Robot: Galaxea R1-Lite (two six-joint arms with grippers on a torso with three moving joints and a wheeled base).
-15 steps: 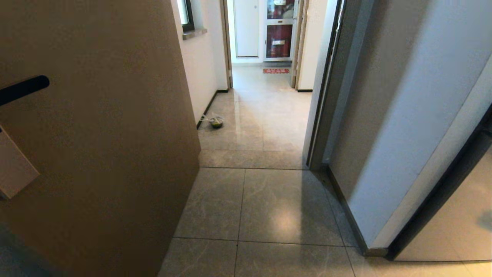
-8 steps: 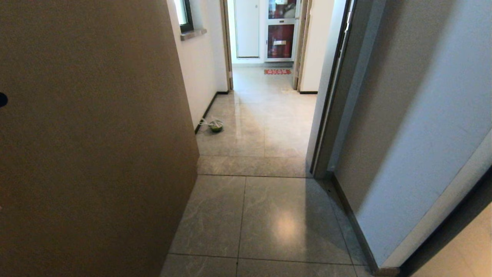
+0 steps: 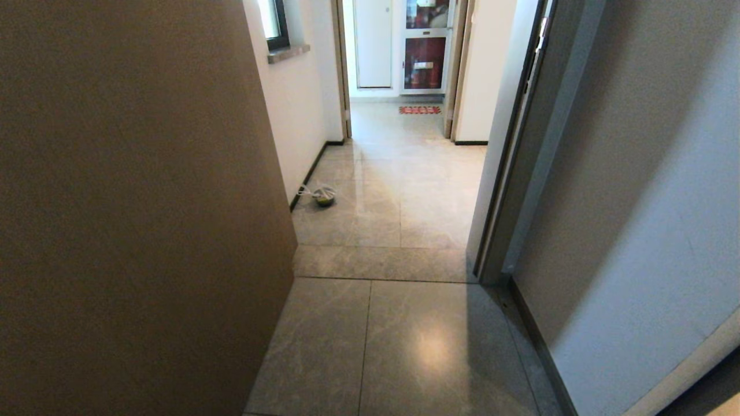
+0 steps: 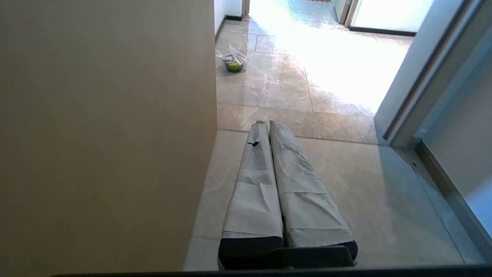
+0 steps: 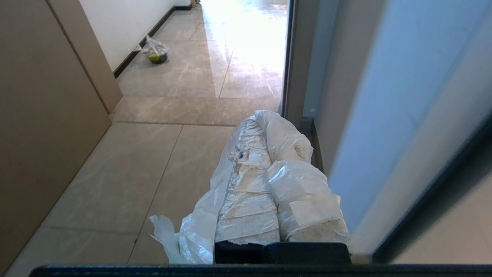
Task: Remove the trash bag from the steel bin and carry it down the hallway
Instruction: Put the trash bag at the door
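My right hand [image 5: 265,119] is closed, its two tape-wrapped fingers [image 5: 246,184] pressed together with thin whitish translucent plastic [image 5: 200,227] pinched between them and draped over them. The plastic hangs off the left side of the fingers in a crumpled fold; I see no green print on the part that shows, so I cannot tell whether this is the trash bag itself. My left hand [image 4: 268,123] is closed too and carries nothing, its wrapped fingers lying side by side and pointing ahead over the beige marbled floor tiles [image 3: 404,341].

I am at a doorway. A tan flat door panel [image 3: 133,202] fills the left side close to me, and a grey door frame [image 3: 520,173] with a pale wall stands on the right. Beyond lies the hallway [image 3: 399,167] with white walls, black baseboard and a dark-framed window [image 3: 277,26] with a stone sill on the left. Far along the left baseboard a small clear plastic bundle with something green inside [image 3: 324,195] sits on the floor. At the far end lies a small red patterned mat [image 3: 419,110].
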